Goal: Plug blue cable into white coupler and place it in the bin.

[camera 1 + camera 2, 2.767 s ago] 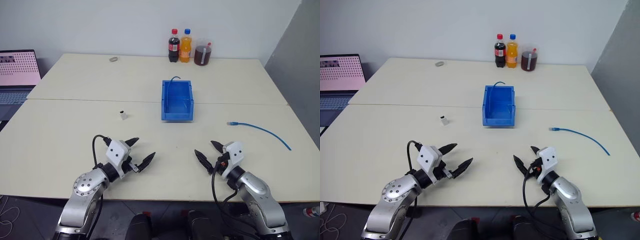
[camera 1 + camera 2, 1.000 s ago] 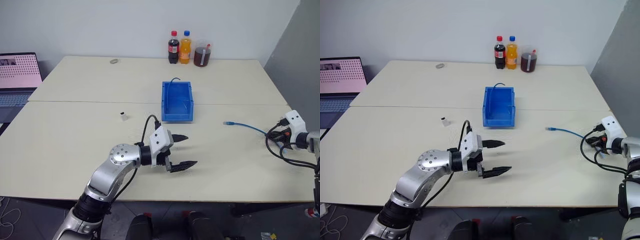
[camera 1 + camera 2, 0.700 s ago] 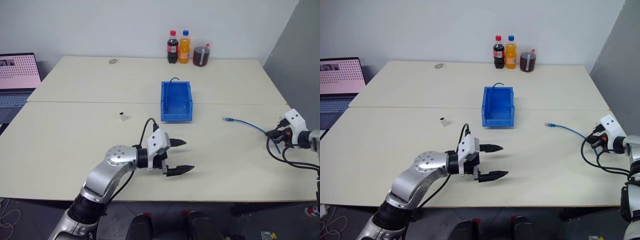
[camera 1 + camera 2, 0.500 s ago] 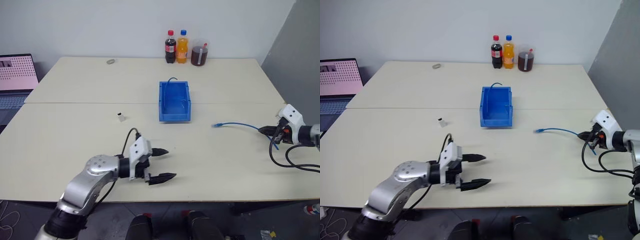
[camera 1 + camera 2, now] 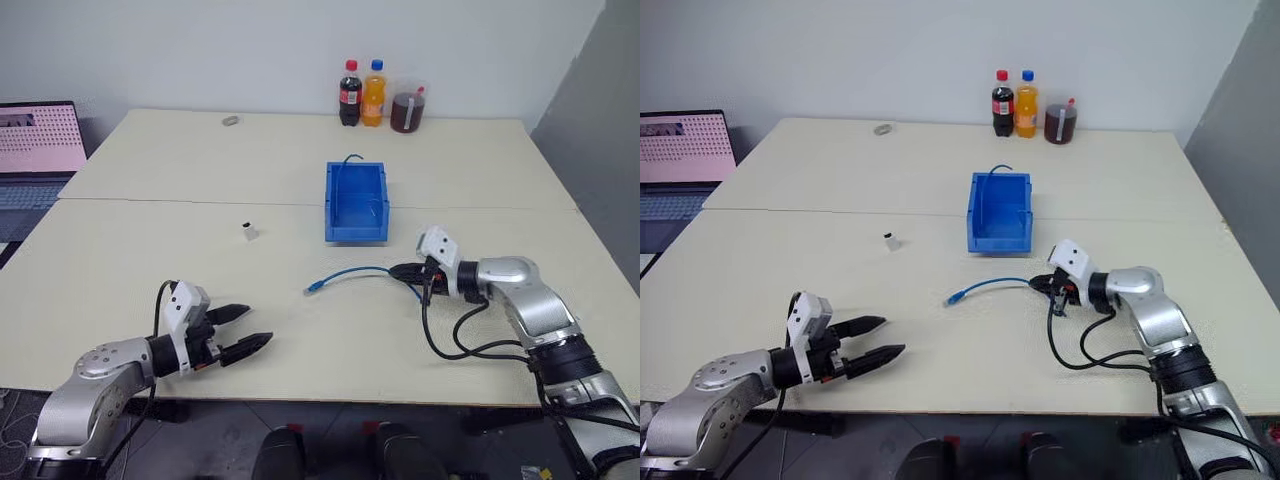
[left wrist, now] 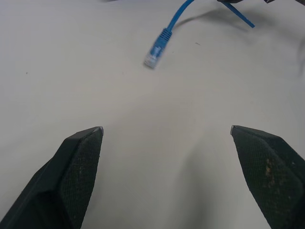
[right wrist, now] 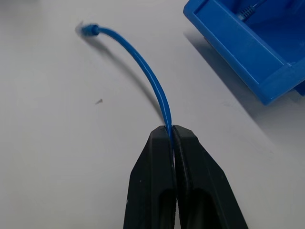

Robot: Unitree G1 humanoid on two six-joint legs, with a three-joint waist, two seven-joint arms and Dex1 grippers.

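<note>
I've got the right hand (image 5: 402, 271) pinched tight on the blue cable (image 5: 352, 274), right of centre in the head view, just below the blue bin (image 5: 356, 203). The cable arcs left from my grip, its free plug (image 5: 313, 289) lying on the table (image 5: 150, 250) near the middle of the frame. My left hand (image 5: 243, 329) sits low in the lower left, fingers spread wide, gripping nothing, pointing toward that plug. The white coupler (image 5: 248, 231) stands alone left of the bin, upper centre-left, well apart from both hands. Another thin cable end (image 5: 349, 158) pokes up at the bin's far wall.
</note>
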